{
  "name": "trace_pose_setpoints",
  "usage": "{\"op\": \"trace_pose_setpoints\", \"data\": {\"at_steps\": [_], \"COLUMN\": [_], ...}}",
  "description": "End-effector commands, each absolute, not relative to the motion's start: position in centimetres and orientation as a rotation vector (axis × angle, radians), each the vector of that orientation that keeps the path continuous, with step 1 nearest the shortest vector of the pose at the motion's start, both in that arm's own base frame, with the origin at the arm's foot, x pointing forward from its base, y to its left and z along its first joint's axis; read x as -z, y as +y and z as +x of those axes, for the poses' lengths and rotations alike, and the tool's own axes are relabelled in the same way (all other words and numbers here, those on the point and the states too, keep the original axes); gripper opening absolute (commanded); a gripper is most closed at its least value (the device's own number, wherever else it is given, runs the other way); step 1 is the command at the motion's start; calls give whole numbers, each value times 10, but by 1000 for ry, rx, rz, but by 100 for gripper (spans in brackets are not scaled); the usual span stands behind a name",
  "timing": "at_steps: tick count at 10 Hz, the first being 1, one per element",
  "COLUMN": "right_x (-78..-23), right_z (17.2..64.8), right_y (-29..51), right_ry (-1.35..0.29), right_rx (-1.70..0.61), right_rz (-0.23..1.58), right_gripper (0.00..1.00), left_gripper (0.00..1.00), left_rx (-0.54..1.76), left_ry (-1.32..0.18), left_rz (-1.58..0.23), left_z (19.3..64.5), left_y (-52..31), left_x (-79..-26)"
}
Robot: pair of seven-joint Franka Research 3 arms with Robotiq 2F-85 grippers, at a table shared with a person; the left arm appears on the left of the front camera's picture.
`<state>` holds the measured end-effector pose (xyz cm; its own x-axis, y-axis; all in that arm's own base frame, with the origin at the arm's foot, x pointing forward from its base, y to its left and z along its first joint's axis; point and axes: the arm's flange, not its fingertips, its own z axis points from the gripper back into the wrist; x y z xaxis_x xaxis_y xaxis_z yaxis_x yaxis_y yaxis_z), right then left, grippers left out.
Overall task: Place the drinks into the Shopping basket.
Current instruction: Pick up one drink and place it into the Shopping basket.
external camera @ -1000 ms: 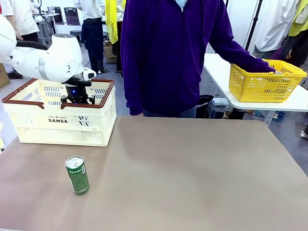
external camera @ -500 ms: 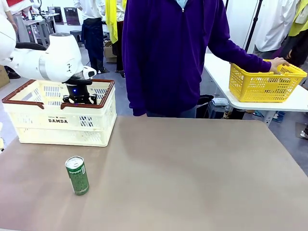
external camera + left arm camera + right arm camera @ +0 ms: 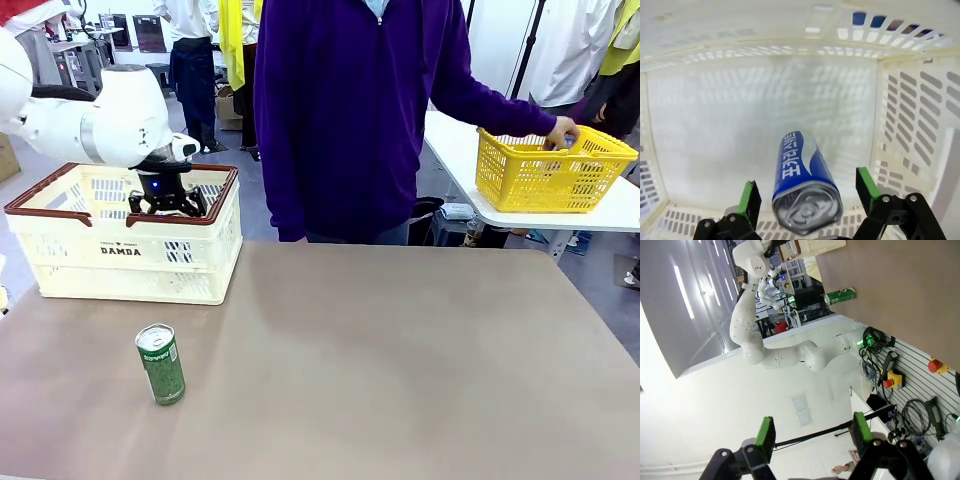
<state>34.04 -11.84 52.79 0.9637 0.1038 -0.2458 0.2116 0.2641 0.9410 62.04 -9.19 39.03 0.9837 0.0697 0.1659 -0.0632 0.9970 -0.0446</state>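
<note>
Inside the Shopping basket (image 3: pixel 120 250), L gripper (image 3: pixel 806 182) stands spread, blue can (image 3: pixel 800 165) loose between its fingers, so 1 of 2 prob. done; green can (image 3: pixel 161 363) upright on table (image 3: pixel 400 350), left to do; R gripper (image 3: pixel 812 432) spread, empty.

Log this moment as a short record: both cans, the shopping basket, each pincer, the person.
left pincer: open, at the mouth of the Shopping basket
blue can: tilted inside the basket, between the green pads, touching neither
green can: upright on the table, in front of the basket
right pincer: open, empty
person: far side, hand on the yellow basket
remaining: green can
</note>
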Motion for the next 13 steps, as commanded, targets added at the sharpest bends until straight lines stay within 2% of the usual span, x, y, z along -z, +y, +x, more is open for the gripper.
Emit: {"op": "trace_pose_setpoints", "data": {"at_steps": [1, 2, 4, 7, 9, 11, 13], "right_x": [-531, -531, -531, -531, -531, -531, -531], "right_z": [339, 339, 339, 339, 339, 339, 339], "right_y": [-122, -122, -122, -122, -122, -122, -122], "right_ry": [295, 295, 295, 295, 295, 295, 295], "right_rx": [70, 70, 70, 70, 70, 70, 70], "right_rz": [1299, 1299, 1299, 1299, 1299, 1299, 1299], "right_gripper": [82, 82, 82, 82, 82, 82, 82], "left_gripper": [100, 100, 100, 100, 100, 100, 100], "left_rx": [-59, -54, -17, 199, 121, 52, 84], "left_ry": [-211, -207, -73, 37, -41, -138, -174], "left_rz": [-79, -131, -235, -648, -961, -1197, -1239], "left_z": [607, 596, 562, 482, 434, 399, 383], "left_y": [-75, -63, -35, 58, 150, 217, 230], "left_x": [-427, -466, -525, -571, -562, -524, -485]}}
